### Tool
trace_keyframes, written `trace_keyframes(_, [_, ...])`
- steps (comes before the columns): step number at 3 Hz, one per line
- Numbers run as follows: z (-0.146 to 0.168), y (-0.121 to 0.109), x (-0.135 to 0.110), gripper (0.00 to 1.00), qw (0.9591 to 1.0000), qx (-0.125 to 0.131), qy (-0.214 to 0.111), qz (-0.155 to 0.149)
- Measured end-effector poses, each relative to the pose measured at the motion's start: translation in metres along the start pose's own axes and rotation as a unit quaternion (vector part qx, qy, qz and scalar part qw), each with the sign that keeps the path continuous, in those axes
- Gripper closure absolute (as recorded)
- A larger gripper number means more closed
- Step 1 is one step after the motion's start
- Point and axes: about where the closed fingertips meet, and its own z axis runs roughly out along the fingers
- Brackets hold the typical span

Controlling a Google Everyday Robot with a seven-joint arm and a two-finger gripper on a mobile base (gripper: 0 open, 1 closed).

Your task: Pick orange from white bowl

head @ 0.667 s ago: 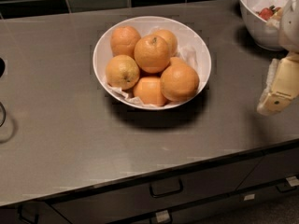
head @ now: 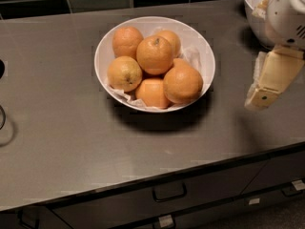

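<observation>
End effector right of white bowl, grip state unclear | orange nearest | smaller bowl behind

A large, round, deep-orange orange is seen at the pile's lower right inside a wide, shallow white bowl lined with crumpled paper, set at the frame's upper centre. The cream gripper is held at the right edge, apart from the bowl.
</observation>
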Motion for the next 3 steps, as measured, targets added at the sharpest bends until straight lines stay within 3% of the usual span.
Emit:
trace_keyframes(1, [-0.010,-0.003,-0.041,0.00,0.9988,0.006,-0.036,-0.032])
trace_keyframes(2, [-0.015,-0.003,-0.045,0.00,0.9985,0.012,-0.041,-0.033])
trace_keyframes(3, [-0.010,-0.010,-0.056,0.00,0.9964,0.022,-0.082,-0.007])
